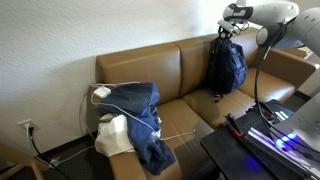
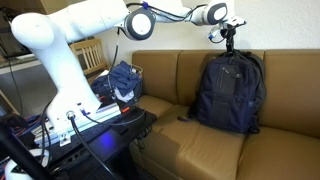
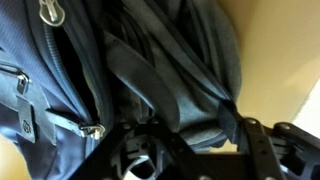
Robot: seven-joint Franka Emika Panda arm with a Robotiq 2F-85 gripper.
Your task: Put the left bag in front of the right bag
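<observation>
Step in hand: gripper (image 2: 228,36) at top of bag, release stage by judgement. Finger state: partly open, still opening.
Location: bag (image 3: 35,70), navy with zips, upright at sofa (image 2: 200,150) backrest.
Next move calls for: open fully, let go of bag, move clear.
Count: 1 bag, 1 denim heap (image 1: 140,115), 1 gripper.

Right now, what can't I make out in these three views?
1. Tool: too small in both exterior views, dark and blurred in the wrist view.
2. Navy front and grey-blue back of the bag: one dark mass in both exterior views, and their boundary is lost.
3. Couch: one end is cut off by the frame edge in an exterior view.
</observation>
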